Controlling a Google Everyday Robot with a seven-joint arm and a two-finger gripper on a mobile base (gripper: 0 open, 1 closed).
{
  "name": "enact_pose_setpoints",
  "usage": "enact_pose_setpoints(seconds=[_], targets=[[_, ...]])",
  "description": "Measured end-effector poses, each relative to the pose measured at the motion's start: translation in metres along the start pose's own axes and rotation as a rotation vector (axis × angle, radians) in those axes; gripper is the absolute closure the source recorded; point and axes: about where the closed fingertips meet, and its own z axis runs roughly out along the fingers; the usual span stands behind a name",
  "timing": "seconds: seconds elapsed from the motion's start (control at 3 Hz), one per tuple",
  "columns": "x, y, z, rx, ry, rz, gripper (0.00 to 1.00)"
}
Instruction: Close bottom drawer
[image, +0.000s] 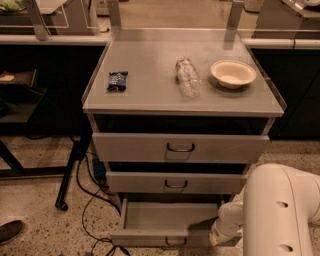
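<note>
The bottom drawer (167, 220) is seen pulled well out, lowest of three below the counter (150, 95). Being stiff metal, it is judged light and best pushed squarely on its front panel near the handle (173, 242). The gripper (218, 236) is held at the drawer's right front corner; whether it is released or clenched cannot be told.

The cabinet top (150, 97) bears a dark packet (117, 80), a clear bottle (188, 76) lying flat and a pale bowl (233, 73).
</note>
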Motion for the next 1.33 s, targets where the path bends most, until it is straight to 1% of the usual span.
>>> enact_pose_setpoints(seconds=[0.33,0.67,1.0,1.33], targets=[[0.0,0.0,0.0,0.0,0.0,0.0,1.0],[0.015,0.001,0.014,-0.025,0.033,0.018,1.0],[0.035,-0.007,0.039,-0.011,0.08,0.066,1.0],[0.03,-0.01,0.046,0.017,0.073,0.075,1.0]])
